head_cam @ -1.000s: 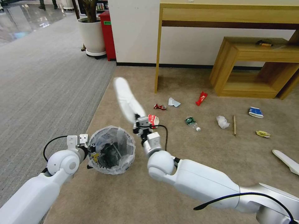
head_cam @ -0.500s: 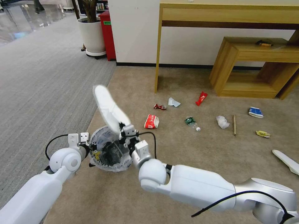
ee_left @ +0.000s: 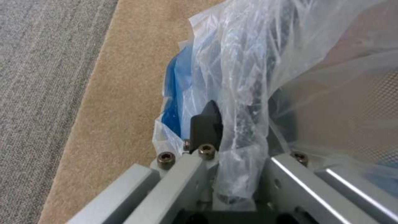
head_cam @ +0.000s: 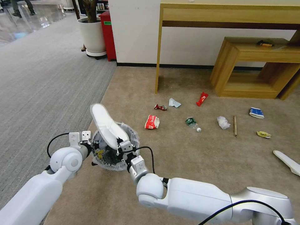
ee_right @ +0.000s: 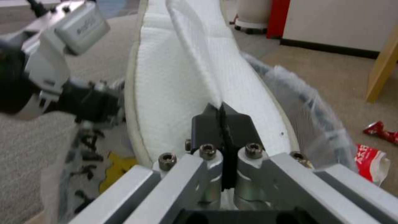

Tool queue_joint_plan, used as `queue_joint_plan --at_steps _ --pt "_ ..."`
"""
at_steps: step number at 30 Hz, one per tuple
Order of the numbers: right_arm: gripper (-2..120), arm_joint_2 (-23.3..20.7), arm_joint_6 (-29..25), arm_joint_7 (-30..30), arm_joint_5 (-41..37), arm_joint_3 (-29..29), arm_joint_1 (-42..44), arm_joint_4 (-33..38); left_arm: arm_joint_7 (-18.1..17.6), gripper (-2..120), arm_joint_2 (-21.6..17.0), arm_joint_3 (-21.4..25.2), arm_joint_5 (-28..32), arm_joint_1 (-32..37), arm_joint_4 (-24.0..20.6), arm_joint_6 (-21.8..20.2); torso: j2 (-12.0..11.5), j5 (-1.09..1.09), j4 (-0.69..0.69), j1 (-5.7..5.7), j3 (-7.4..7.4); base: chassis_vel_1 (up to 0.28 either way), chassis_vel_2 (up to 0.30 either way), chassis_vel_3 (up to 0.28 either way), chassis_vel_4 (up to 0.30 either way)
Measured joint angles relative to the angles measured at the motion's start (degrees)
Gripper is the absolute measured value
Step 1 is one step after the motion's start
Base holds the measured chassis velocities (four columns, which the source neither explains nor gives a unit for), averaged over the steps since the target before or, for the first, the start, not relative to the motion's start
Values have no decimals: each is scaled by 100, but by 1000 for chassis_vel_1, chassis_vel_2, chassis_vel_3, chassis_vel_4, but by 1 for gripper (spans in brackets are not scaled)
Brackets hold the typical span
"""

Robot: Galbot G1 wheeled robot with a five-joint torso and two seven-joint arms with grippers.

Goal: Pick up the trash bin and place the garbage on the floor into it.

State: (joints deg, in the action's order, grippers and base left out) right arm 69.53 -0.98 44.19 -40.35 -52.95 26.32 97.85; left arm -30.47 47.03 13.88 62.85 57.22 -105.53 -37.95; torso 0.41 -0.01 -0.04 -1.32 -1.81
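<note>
My left gripper (head_cam: 91, 144) holds the small black trash bin (head_cam: 107, 156) by its bag-covered rim. My right gripper (head_cam: 121, 146) pinches a white slipper (head_cam: 106, 125), tilted over the bin. On the beige floor (head_cam: 187, 150) lie a red-white cup (head_cam: 152, 122), a bottle (head_cam: 192, 122), a paper wad (head_cam: 223, 122) and another slipper (head_cam: 287, 162).

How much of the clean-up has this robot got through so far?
The trash bin is picked up, its rim clamped in the left gripper. The right gripper holds one white slippers piece over the bin's mouth. Left on the floor: a second slipper, red cup, bottle, paper wad, stick, carton, wrappers.
</note>
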Motion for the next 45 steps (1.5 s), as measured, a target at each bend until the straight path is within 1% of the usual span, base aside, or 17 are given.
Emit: queue_joint_plan --at_steps 5,7,8,10,11,15,16,18,19,23,25,26,29,30,32,40,45 --pt "0 4 0 2 69 -24 76 -80 -2 0 3 25 15 18 -47 0 0 0 -1 0 0 0 0 0 0" --pt "7 -3 1 -4 84 -24 97 -93 -2 0 0 45 16 52 -73 0 0 0 0 0 0 0 0 0 0" --pt "7 -3 1 -4 84 -24 97 -93 -2 0 0 45 16 52 -73 0 0 0 0 0 0 0 0 0 0" --pt "17 -4 6 -12 103 -21 122 -133 -3 0 -4 63 18 77 -99 0 0 0 1 0 0 0 0 0 0" --pt "17 -4 6 -12 103 -21 122 -133 -3 0 -4 63 18 77 -99 0 0 0 1 0 0 0 0 0 0" --pt "37 -12 13 -19 144 -8 169 -197 -3 0 -5 72 25 94 -125 0 0 0 -1 0 0 0 0 0 0" --pt "37 -12 13 -19 144 -8 169 -197 -3 0 -5 72 25 94 -125 0 0 0 -1 0 0 0 0 0 0" --pt "44 -5 13 -20 152 0 179 -211 -3 0 -7 73 23 101 -123 0 0 0 0 0 0 0 0 0 0" --pt "51 2 13 -23 154 4 189 -232 -3 0 -5 76 16 106 -112 2 0 0 0 0 0 0 0 0 0" --pt "60 4 13 -26 161 12 206 -254 -3 0 4 80 8 116 -99 6 0 0 0 0 0 0 0 0 0" --pt "71 4 13 -32 166 37 241 -301 -2 0 12 82 -10 135 -87 12 0 0 0 0 0 0 0 0 0" --pt "71 4 13 -32 166 37 241 -301 -2 0 12 82 -10 135 -87 12 0 0 0 0 0 0 0 0 0" --pt "86 51 13 -53 173 93 278 -493 0 0 56 84 -19 151 -84 15 0 0 -1 0 0 0 0 0 0" --pt "86 51 13 -53 173 93 278 -493 0 0 56 84 -19 151 -84 15 0 0 -1 0 0 0 0 0 0" --pt "96 123 8 -59 143 146 289 -704 1 0 85 84 -26 168 -88 16 0 0 0 0 0 0 0 0 0" --pt "100 221 -43 -112 151 298 320 -1021 22 0 130 91 -83 249 -107 20 0 0 0 -1 -1 0 0 0 0" --pt "100 311 -66 -71 82 484 318 -787 79 0 220 36 -240 290 67 36 0 0 -1 -1 0 0 0 0 0"
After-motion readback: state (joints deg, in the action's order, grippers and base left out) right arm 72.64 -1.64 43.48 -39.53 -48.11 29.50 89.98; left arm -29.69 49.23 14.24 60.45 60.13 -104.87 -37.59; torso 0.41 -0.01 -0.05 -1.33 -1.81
